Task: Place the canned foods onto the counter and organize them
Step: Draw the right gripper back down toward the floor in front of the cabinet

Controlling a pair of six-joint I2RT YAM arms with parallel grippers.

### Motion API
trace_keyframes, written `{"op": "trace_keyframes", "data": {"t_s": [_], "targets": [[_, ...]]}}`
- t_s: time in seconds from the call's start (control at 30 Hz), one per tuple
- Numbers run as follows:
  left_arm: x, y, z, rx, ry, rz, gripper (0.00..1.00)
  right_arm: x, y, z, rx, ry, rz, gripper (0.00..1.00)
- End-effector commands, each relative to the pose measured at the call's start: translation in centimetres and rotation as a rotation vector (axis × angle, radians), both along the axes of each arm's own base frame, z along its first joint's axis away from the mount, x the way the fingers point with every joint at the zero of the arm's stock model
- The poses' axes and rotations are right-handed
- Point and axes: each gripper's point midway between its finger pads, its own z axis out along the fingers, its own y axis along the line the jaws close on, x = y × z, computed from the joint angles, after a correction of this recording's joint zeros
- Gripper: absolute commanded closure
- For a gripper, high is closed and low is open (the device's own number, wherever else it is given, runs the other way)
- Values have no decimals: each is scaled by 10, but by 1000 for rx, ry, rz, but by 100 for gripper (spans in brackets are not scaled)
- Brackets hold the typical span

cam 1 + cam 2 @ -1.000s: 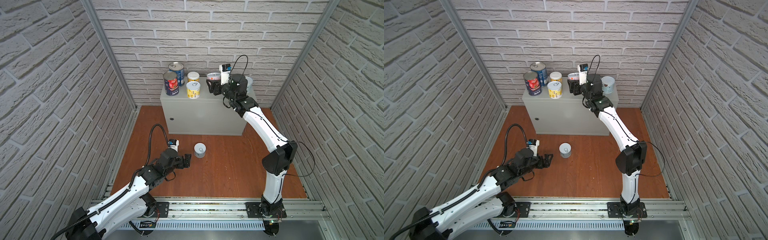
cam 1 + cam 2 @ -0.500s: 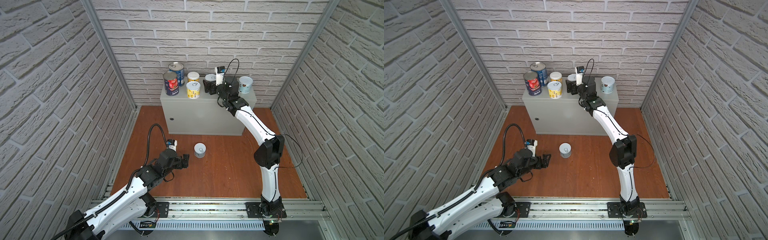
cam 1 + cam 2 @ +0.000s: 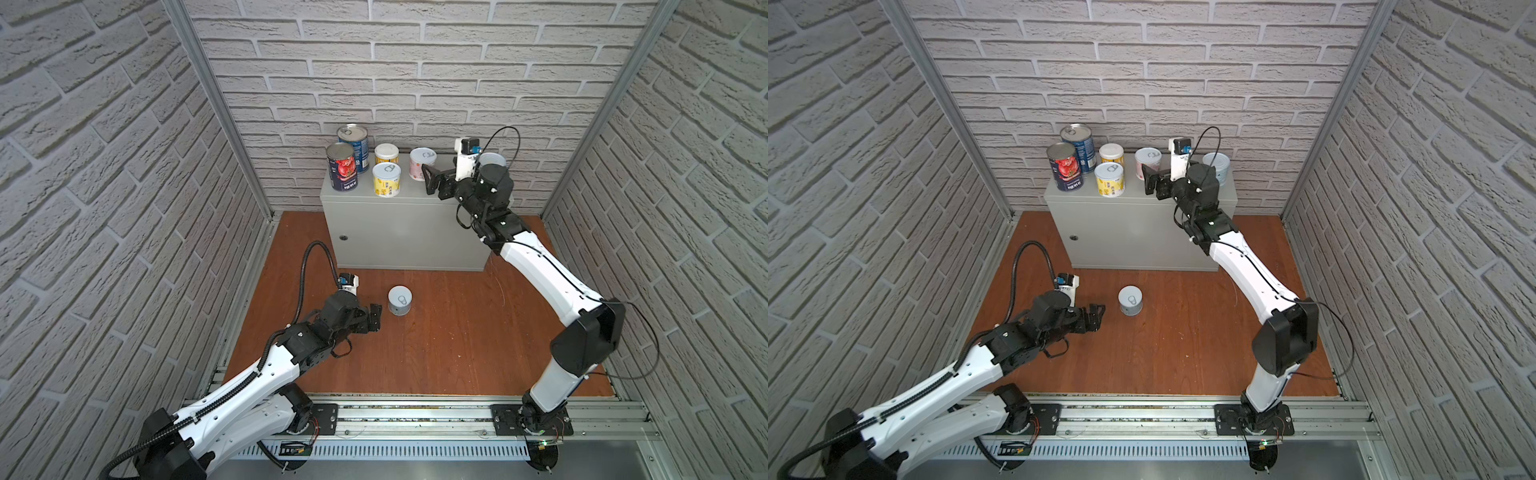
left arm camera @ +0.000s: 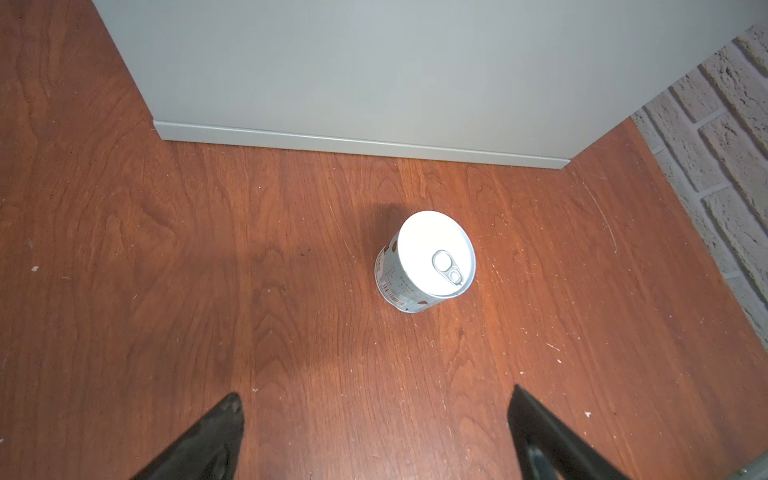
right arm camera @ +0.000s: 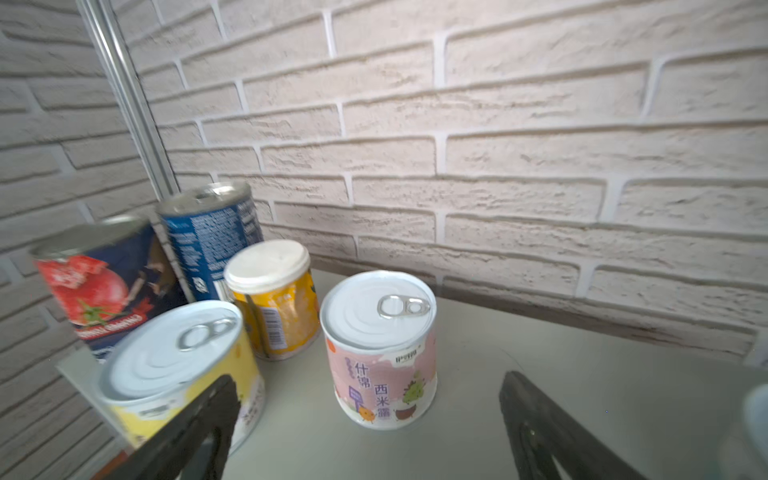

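Left gripper (image 3: 375,318) low over the wooden floor (image 3: 436,345), jaws spread wide, nothing in them. Floor can (image 3: 400,300), pale blue, upright just ahead of it, untouched, near the counter (image 3: 407,237) front.

On the counter top: tomato can (image 3: 343,166), blue can (image 3: 354,142) behind it, rear yellow can (image 3: 386,153), front yellow can (image 3: 386,179), pink can (image 3: 422,164).

Right gripper (image 3: 432,179) just beside the pink can, jaws wide, empty. Second pale blue can (image 3: 492,160) sits behind its wrist.

Six up, one down. Step in hand, I judge: fetching the floor can. Next, the left jaws must straddle it, close on its sides and lift it to the counter.
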Motion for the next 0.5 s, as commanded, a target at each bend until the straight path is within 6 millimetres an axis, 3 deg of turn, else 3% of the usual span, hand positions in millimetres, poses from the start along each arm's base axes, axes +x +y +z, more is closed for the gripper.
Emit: {"op": "trace_keyframes", "data": {"t_s": [0.0, 0.23, 0.47], "targets": [[8, -9, 18, -25, -47, -4, 2, -45, -15, 40, 87, -101, 25, 1], [12, -18, 16, 21, -63, -33, 2, -112, -49, 13, 145, -3, -5, 1], [20, -28, -2, 38, -48, -47, 2, -166, -58, -36, 160, 124, 56, 2]]}}
